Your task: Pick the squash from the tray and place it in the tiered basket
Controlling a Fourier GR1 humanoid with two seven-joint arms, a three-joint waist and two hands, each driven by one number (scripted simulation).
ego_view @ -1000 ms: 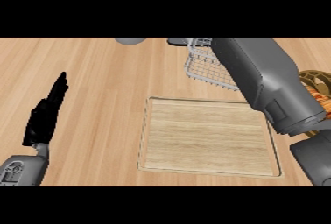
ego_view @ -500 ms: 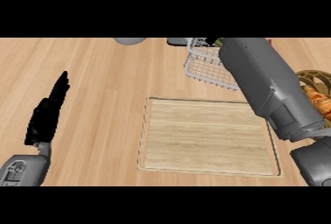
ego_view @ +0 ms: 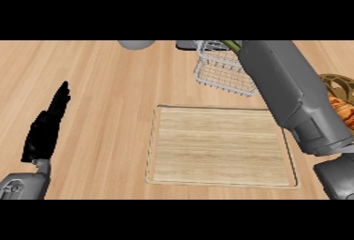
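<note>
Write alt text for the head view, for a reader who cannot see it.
The robot's right forearm stretches up to the wire basket at the far edge of the counter, its hand hidden from view. A wooden tray lies in the middle of the counter, and the left hand rests open at the left, fingers up.
</note>
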